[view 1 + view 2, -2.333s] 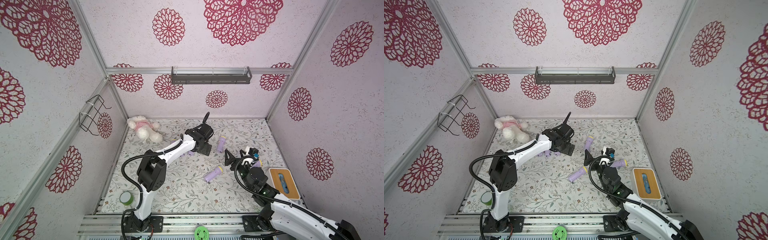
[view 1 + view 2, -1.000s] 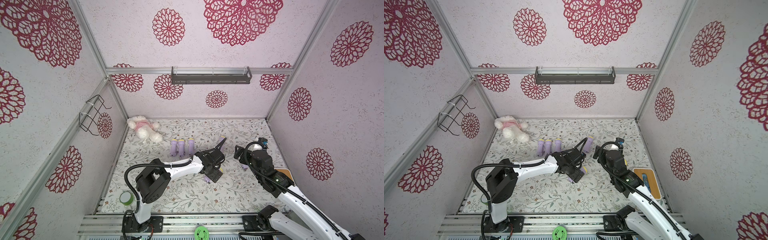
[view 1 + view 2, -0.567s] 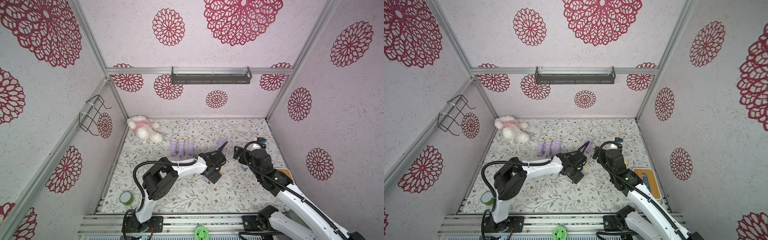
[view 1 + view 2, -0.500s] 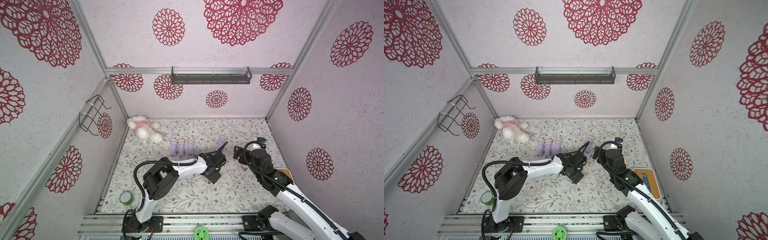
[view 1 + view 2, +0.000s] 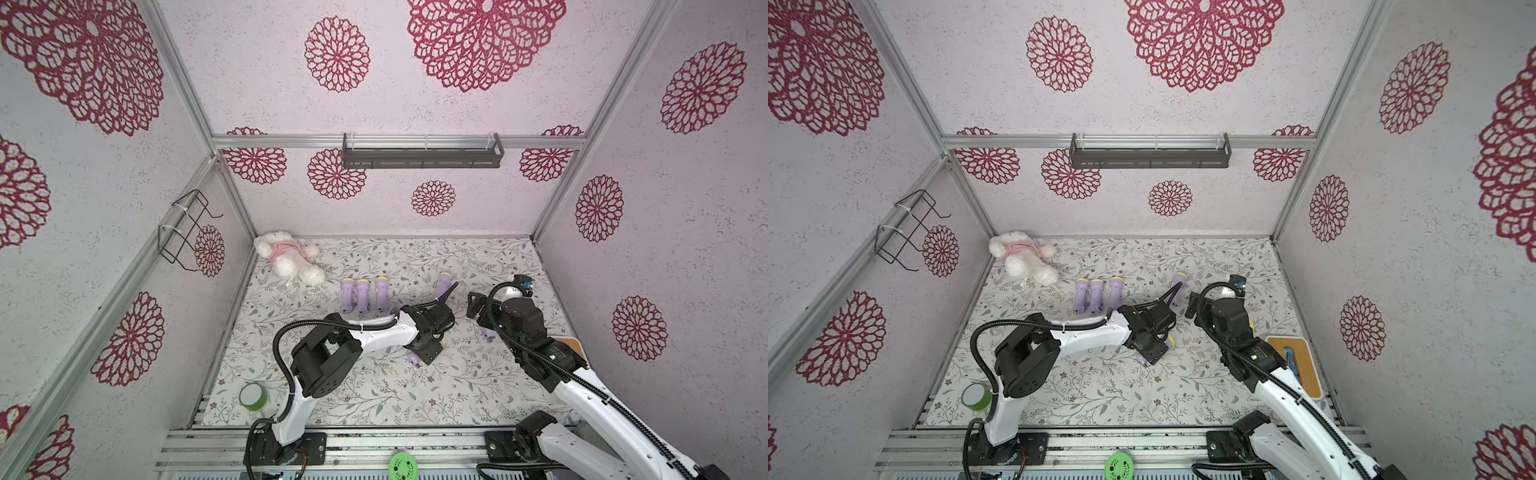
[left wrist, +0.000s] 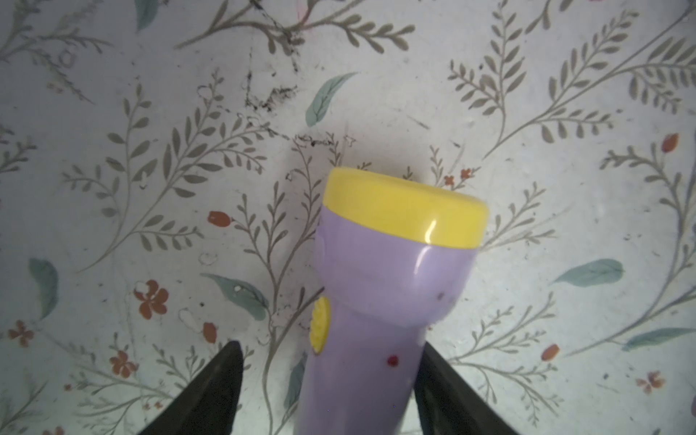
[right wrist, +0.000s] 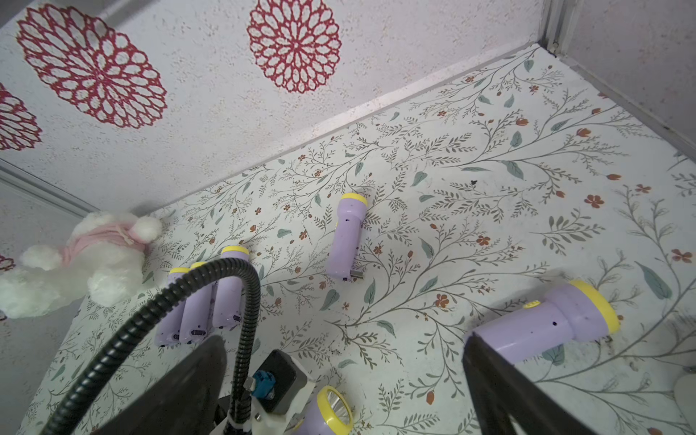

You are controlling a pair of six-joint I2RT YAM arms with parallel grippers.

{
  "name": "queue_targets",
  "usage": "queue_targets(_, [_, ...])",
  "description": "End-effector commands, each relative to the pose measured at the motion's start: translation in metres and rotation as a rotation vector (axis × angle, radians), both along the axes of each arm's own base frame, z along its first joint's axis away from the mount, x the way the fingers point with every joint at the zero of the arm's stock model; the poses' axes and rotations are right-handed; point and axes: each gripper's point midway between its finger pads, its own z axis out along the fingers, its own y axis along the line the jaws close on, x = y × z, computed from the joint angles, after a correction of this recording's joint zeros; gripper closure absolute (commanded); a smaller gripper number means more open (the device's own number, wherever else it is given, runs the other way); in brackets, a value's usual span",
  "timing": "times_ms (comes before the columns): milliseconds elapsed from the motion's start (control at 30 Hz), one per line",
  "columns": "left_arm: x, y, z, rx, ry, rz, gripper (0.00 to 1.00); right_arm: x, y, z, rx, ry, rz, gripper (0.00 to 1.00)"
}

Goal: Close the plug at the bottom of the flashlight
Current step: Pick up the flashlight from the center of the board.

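Observation:
A purple flashlight with a yellow head lies on the floral table, partly showing in both top views. My left gripper straddles its body. One finger touches it and a gap remains at the other, so the jaws are open. Its bottom end shows past the gripper. My right gripper hovers wide open and empty to the right. Beside one of its fingers lies another purple flashlight.
A lone flashlight lies further back with a metal plug sticking out of its bottom. Three flashlights lie in a row near a white plush toy. A green tape roll sits front left. An orange-rimmed tray sits at the right.
My left arm came from the back row to the middle flashlight, and its jaws have narrowed around the body. My right arm moved slightly right and has stayed wide open.

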Motion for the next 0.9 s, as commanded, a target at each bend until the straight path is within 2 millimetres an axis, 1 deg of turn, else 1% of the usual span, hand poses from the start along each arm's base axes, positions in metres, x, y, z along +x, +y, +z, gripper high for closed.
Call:
queue_targets(0, [-0.003, -0.001, -0.005, 0.028, 0.003, -0.023, 0.28, 0.002, -0.002, 0.011, 0.031, -0.037, -0.014, 0.01])
queue_targets(400, [-0.007, 0.001, -0.011, 0.053, 0.012, -0.037, 0.34, 0.003, -0.002, 0.010, 0.036, -0.035, -0.012, 0.01])
queue_targets(867, [-0.007, 0.002, -0.015, 0.074, 0.014, -0.041, 0.42, 0.004, -0.002, 0.008, 0.040, -0.031, -0.014, 0.01])
